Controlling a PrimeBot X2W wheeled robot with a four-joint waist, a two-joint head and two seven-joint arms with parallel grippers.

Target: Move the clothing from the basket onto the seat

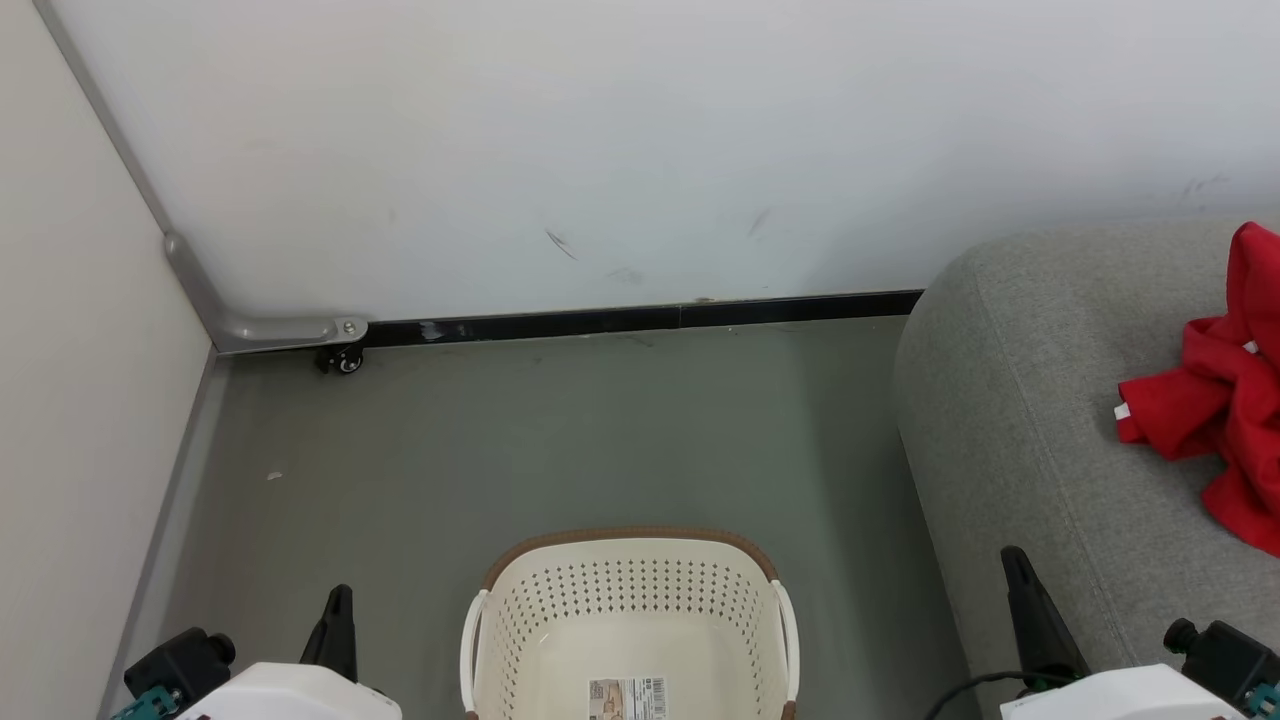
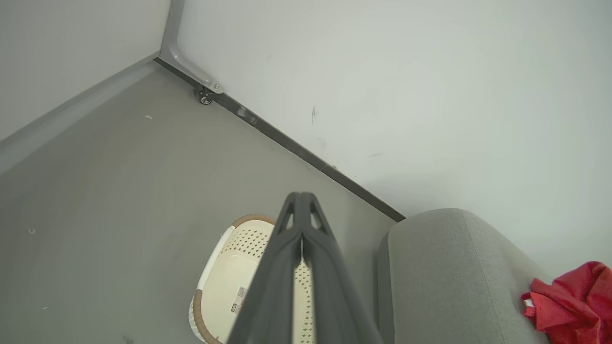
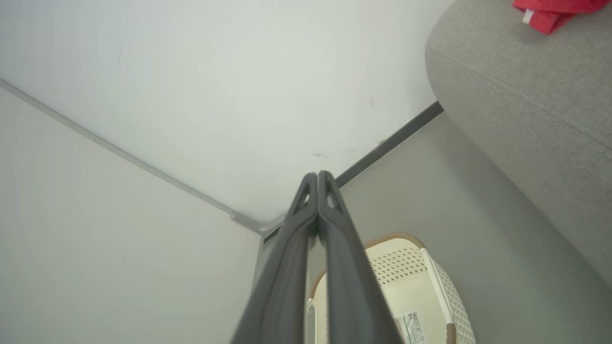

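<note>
Down at 6 o'clock in my head view sits the cream oval plastic laundry basket, perforated sides, brown woven-look rim, white side handles, parked on the grey floor. What I can see of its inside is bare cream plastic plus a barcode label on the bottom. The near end runs off the frame, so I can't speak for that bit.

Over at 3 o'clock is the big grey fabric-upholstered seat with its rounded corner, just beside the basket and not touching it as far as I can tell. The bright red soft clothing lies crumpled on top of the seat, way out at the 3 o'clock edge, with a bit of white poking out on its 9 o'clock side.

My left gripper is at 7 o'clock and my right gripper at 5 o'clock. Both pairs of long dark fingers are pressed together tip to tip with nothing between them. Both are well apart from the clothing, one on either side of the basket.

Background stuff: white wall across 12 o'clock, black baseboard strip along its foot, and a small black caster wheel under a grey metal bracket around 9 o'clock.
</note>
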